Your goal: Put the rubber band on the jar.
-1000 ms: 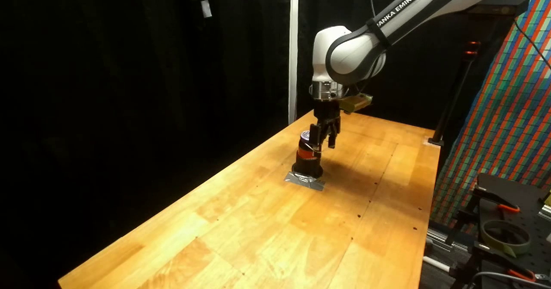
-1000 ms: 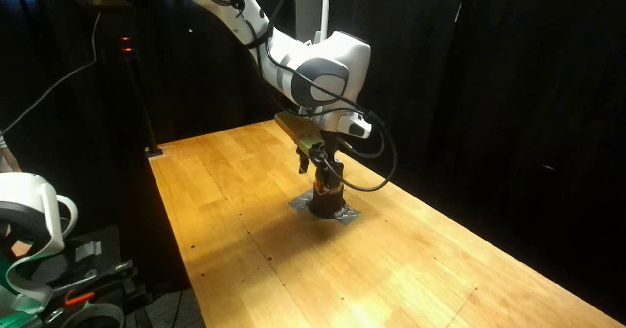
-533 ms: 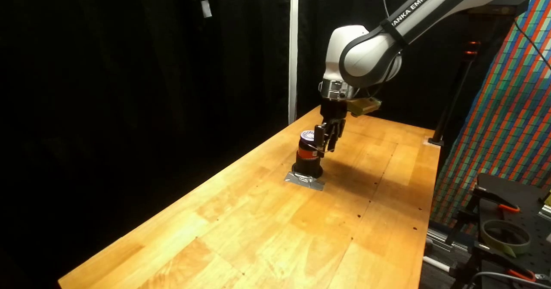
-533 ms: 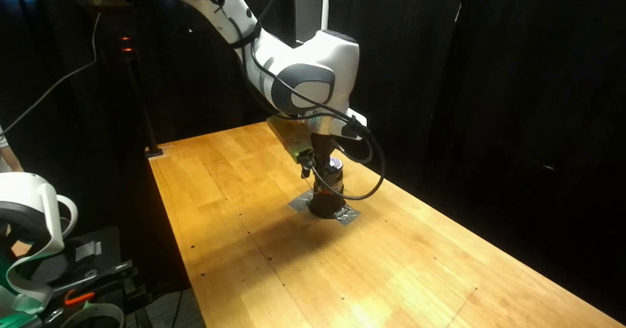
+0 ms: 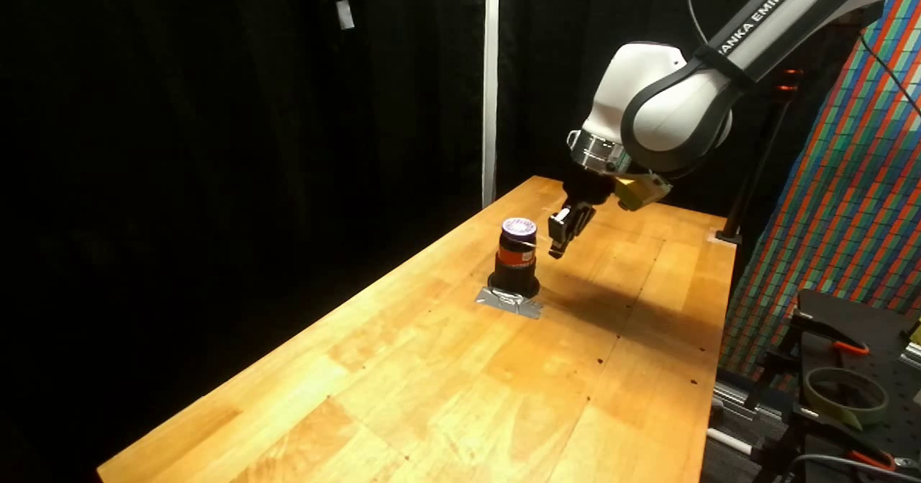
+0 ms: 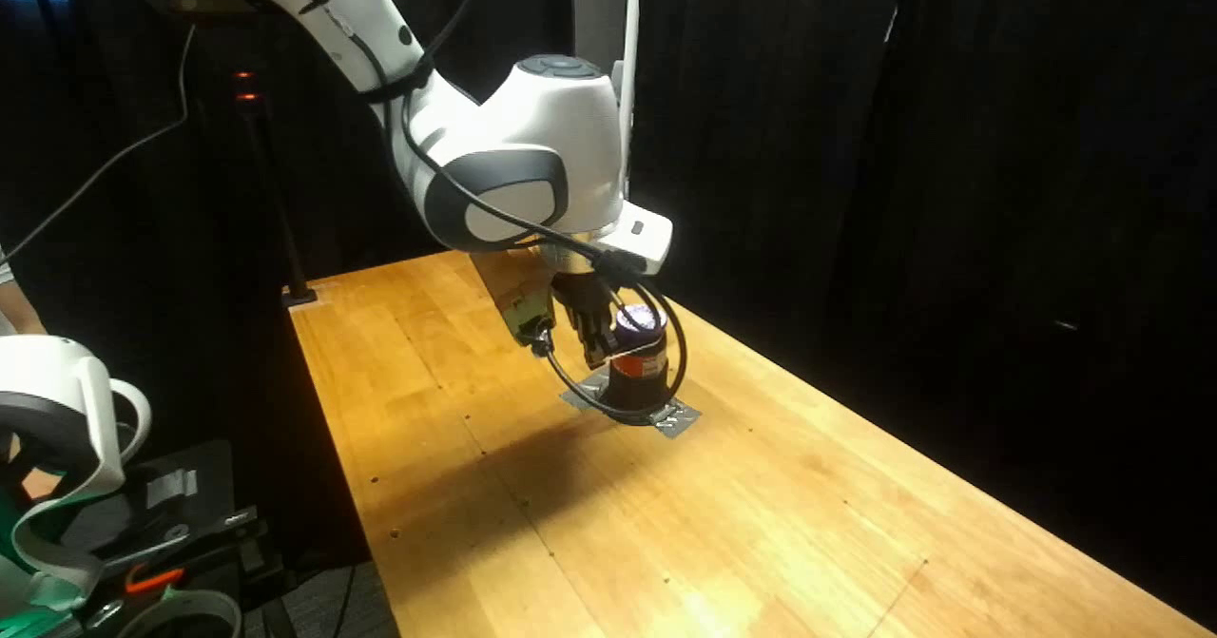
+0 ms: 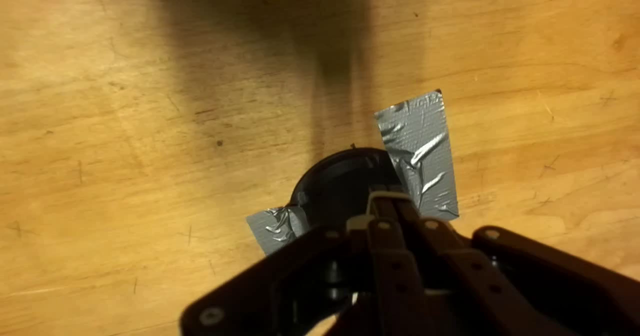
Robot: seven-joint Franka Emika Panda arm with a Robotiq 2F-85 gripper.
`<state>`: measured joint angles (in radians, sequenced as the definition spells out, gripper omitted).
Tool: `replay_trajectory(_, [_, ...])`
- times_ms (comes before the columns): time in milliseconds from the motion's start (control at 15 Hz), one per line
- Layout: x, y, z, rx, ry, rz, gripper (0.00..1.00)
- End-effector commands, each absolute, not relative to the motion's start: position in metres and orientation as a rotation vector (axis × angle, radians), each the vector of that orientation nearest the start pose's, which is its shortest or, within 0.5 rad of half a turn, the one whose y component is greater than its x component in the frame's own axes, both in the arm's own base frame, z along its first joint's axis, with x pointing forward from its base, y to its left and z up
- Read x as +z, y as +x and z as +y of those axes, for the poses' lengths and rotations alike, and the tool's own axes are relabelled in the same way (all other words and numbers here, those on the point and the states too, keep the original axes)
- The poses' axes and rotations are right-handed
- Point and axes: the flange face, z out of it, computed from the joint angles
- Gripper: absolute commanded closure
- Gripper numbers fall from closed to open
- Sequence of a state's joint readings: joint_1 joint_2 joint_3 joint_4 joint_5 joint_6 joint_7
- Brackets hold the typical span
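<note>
Since the earlier frame the claw [image 5: 559, 244] has backed off the jar [image 5: 516, 256], tilting, arm [image 5: 669, 112] with it, moving right in an exterior view; jar hasn't shifted. Near: wooden table [image 5: 432, 396], with a roll of tape [image 5: 862, 415] on a dark bench [image 5: 856, 314] off to the right. Then grey tape [image 5: 509, 303] over the edge of a black base [image 5: 513, 279], jar standing upright in it, lid [image 5: 519, 225] on. Rubber band [image 6: 635, 352] goes round the jar's upper part and stretches to the claw's tips in both exterior views. Claw is pressed together in wrist view, band looped at the tips; can't tell if any is pinched between. Far: black curtain [image 5: 288, 181], coloured cloth [image 5: 856, 181] far right.
</note>
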<state>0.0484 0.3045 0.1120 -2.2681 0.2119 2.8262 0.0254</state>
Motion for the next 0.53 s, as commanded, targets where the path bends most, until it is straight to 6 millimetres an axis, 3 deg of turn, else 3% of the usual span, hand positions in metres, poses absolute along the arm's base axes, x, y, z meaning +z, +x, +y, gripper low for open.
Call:
replay_trajectory(0, [0.262, 0.522, 0.080, -0.549, -2.915, 0.118, 1.00])
replay_trajectory(467, [0.278, 0.511, 0.099, -1.021, -2.742, 0.216, 1.00])
